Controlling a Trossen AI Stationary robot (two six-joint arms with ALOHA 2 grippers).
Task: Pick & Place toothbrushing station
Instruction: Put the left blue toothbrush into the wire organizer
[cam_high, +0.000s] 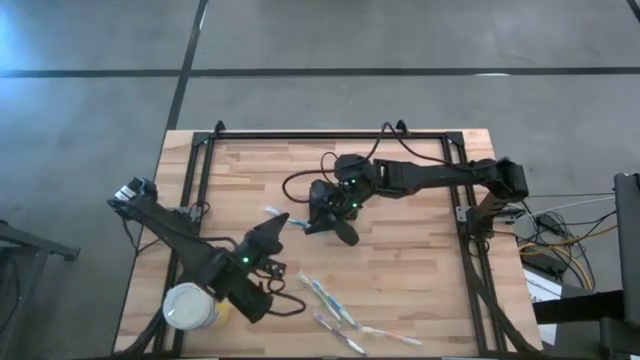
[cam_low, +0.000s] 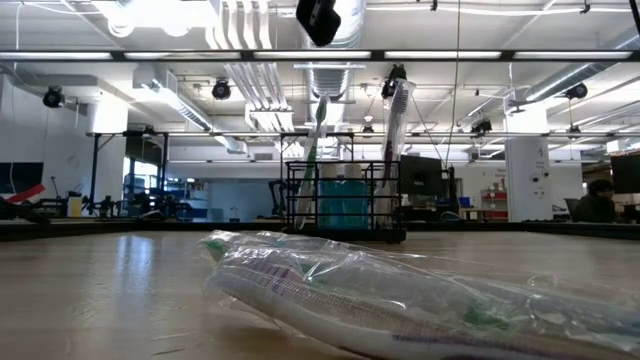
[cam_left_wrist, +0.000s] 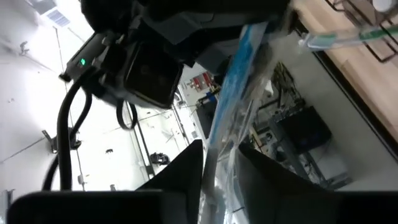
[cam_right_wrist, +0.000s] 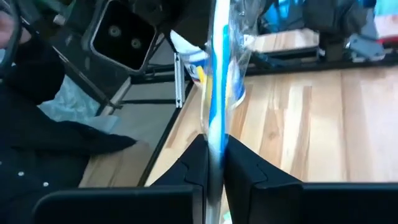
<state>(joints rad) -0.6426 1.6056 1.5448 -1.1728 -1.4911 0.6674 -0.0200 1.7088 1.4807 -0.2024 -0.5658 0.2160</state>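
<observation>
Your right gripper (cam_right_wrist: 211, 163) jaws pinched on wrapped blue toothbrush (cam_right_wrist: 214, 93), left gripper (cam_left_wrist: 217, 171) jaws slightly parted around it, low view shows toothbrushing station (cam_low: 345, 205) upright at desk (cam_high: 420, 250) centre, 12 o'clock of wrapped toothbrushes (cam_low: 400, 295).

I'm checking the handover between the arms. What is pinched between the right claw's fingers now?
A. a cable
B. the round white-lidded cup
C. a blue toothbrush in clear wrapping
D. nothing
C: in the right wrist view the right claw has its fingers closed on the wrapped blue toothbrush, which stands up between them.
</observation>
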